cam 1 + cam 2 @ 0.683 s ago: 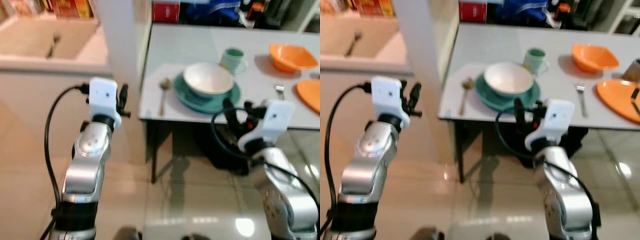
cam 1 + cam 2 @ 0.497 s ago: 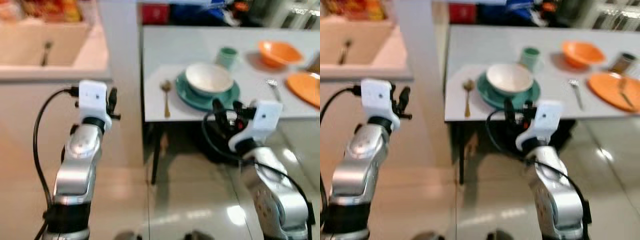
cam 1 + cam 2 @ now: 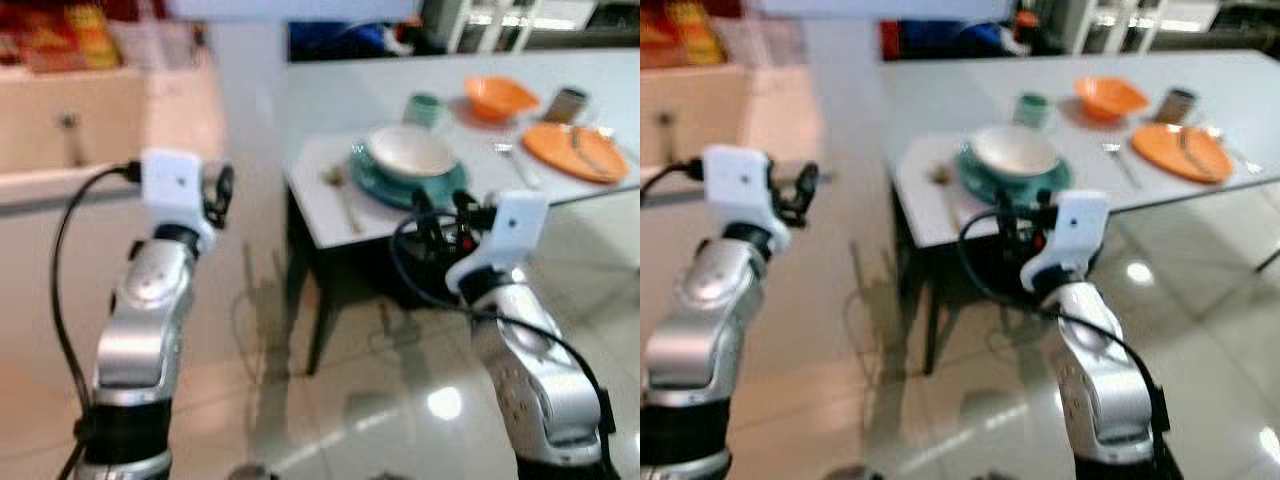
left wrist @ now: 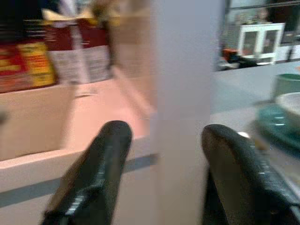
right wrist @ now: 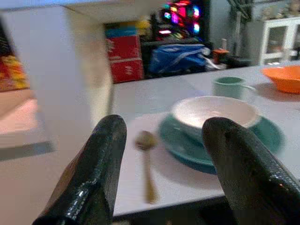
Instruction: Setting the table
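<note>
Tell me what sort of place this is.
Most likely a home dining area. A white bowl sits on a round teal plate on a pale grey table, with a gold spoon and green mug nearby, an orange bowl and orange plate farther along.

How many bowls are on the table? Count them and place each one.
2. A white bowl sits on the teal plate near the table's front edge; an orange bowl stands farther back, beyond the orange plate. Others may be hidden.
</note>
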You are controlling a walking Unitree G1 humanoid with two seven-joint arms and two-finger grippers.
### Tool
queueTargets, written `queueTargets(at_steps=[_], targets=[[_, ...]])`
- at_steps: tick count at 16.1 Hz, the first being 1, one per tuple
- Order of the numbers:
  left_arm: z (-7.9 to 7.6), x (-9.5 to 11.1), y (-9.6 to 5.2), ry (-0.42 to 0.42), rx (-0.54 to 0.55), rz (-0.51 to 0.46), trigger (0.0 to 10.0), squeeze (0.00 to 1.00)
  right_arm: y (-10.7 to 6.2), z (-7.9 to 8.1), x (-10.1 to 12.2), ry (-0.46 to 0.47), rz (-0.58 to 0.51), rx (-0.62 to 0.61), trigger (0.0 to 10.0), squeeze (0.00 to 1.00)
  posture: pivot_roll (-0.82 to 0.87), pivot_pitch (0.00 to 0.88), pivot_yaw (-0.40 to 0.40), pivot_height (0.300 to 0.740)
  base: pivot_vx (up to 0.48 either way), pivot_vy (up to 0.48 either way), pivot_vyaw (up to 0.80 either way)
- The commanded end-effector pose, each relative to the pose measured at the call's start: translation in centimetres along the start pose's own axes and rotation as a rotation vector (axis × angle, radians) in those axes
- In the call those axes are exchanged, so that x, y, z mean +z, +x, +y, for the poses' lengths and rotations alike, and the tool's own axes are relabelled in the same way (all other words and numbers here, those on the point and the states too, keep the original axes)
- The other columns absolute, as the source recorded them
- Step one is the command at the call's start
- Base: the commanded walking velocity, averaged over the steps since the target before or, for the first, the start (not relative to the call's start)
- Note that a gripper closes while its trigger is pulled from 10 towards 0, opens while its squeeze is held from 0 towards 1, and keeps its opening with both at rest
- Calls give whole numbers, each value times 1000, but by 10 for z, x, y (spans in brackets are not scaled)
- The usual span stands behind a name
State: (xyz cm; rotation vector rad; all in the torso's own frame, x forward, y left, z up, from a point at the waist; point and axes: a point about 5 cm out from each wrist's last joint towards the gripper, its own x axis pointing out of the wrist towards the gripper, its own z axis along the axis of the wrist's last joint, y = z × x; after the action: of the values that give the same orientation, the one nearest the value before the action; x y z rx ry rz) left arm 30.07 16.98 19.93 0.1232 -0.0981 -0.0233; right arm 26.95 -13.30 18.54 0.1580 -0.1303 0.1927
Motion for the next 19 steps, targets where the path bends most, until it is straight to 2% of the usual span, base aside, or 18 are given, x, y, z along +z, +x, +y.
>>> queueTargets(at_steps=[1, 5, 6, 7, 11, 19], targets=[[-9, 5, 1, -11, -33, -16, 10000, 1000, 0, -4, 1, -4, -9, -17, 10000, 0, 72, 50, -38, 740, 0, 480, 0], [-9, 10, 3, -16, -35, -28, 10000, 1000, 3, -4, 6, -16, -26, -12, 10000, 0, 70, 53, -39, 740, 0, 480, 0], [-10, 11, 3, -27, -42, -33, 10000, 1000, 3, -3, 7, -47, -28, 9, 10000, 0, 70, 54, -39, 740, 0, 311, 0], [-12, 13, 3, -31, -47, -40, 10000, 1000, 3, -1, 8, -39, -25, 31, 10000, 0, 68, 53, -39, 740, 262, 0, 0], [-15, 17, 5, -28, -54, -55, 10000, 1000, 7, 0, 12, -59, -29, 68, 10000, 0, 66, 54, -41, 740, 432, 0, 727], [-11, 19, 4, -14, -34, -57, 10000, 1000, 12, 2, 14, -60, -25, 112, 10000, 0, 75, 52, -53, 740, 472, 0, 751]])
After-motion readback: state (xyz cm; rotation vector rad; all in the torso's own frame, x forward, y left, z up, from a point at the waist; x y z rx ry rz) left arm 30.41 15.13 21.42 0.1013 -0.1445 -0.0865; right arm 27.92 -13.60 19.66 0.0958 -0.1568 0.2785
